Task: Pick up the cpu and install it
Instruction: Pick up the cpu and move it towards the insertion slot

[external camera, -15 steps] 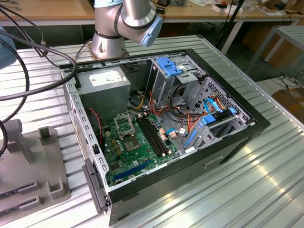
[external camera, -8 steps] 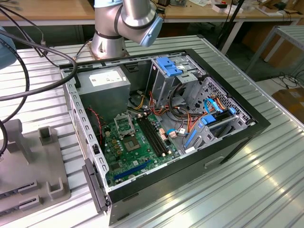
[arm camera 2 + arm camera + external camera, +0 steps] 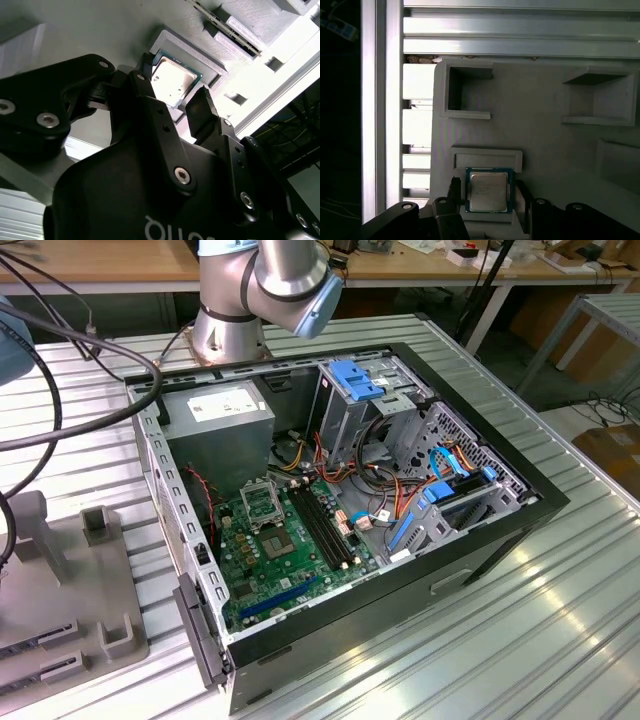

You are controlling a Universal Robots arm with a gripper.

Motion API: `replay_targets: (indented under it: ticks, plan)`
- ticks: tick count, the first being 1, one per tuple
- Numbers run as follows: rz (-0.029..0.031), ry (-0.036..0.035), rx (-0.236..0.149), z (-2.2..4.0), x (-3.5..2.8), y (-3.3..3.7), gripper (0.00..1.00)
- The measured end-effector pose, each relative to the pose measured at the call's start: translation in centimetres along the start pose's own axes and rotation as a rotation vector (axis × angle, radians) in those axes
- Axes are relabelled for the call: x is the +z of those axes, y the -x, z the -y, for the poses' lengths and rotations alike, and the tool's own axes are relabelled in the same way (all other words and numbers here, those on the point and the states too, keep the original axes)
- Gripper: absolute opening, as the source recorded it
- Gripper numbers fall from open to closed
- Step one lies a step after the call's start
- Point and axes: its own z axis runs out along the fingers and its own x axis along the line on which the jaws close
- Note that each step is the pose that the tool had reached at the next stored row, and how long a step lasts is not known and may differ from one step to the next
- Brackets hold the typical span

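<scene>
The cpu is a small square chip with a pale metal face. It lies flat in a raised pocket of a grey holder block. In the second wrist view the cpu sits between my two black fingers. My gripper is open and straddles the chip, one finger on each side, with a small gap visible beside it in the first wrist view. The empty black-and-silver socket sits on the green board inside the open computer case.
The grey holder block stands on the ribbed metal table at the exterior view's left, with other raised pockets. The arm's base rises behind the case. Cables hang at the exterior view's upper left. Drive cages and wires crowd the case's far side.
</scene>
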Motion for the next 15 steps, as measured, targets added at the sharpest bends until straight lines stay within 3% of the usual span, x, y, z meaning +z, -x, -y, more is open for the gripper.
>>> replay_targets:
  ticks: [5,15]
  plan:
    - [0.0052,-0.0018,0.000,-0.16,0.00,0.01,0.55]
    - [0.0056,-0.0025,-0.024,-0.37,0.03,-0.12,0.55]
